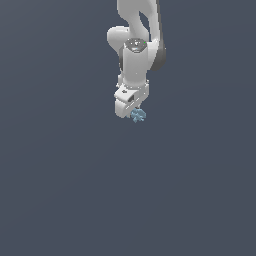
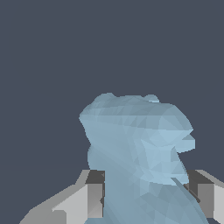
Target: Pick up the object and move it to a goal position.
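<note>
While the exterior view shows the lower part of the white arm [image 1: 134, 50] reaching down against a plain dark grey backdrop, the wrist view alone reveals the gripper [image 2: 146, 201] with its two grey fingers [image 2: 94, 199] clamped on the object [image 2: 138, 148] from both sides. That object is pale blue, faceted and lumpy, with short stubby prongs. Seen from outside, it sits at the gripper's tip, protruding just below.

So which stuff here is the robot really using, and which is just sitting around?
Part of the job:
- the pale blue spiky object, held between the fingers
- the end effector, closed on it

Just lying about:
- nothing else shows, only plain dark grey background; no goal marker is visible
</note>
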You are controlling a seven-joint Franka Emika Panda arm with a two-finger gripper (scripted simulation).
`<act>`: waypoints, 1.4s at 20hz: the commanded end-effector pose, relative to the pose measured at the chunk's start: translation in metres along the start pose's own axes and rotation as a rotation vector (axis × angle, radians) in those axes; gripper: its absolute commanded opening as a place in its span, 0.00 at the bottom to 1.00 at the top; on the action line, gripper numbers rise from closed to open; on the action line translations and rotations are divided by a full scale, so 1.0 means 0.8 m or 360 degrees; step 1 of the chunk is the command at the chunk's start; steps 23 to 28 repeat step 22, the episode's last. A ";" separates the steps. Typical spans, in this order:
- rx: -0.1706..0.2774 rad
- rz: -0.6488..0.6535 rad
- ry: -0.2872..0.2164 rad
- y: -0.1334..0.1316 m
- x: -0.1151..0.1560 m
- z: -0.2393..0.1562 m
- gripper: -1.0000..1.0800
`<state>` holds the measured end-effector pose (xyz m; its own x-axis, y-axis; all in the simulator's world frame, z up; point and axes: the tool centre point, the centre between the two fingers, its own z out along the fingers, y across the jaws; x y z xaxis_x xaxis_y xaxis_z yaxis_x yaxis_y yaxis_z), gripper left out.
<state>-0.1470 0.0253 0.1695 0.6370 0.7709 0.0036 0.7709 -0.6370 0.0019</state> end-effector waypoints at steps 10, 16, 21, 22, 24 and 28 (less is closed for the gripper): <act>0.0003 0.0000 -0.0004 0.008 0.010 -0.098 0.00; 0.0003 0.0000 -0.0005 0.010 0.013 -0.120 0.00; 0.0003 0.0001 -0.0006 0.012 0.014 -0.122 0.00; 0.0003 0.0001 -0.0006 0.012 0.014 -0.122 0.00; 0.0003 0.0001 -0.0006 0.012 0.014 -0.122 0.00; 0.0003 0.0001 -0.0006 0.012 0.014 -0.122 0.00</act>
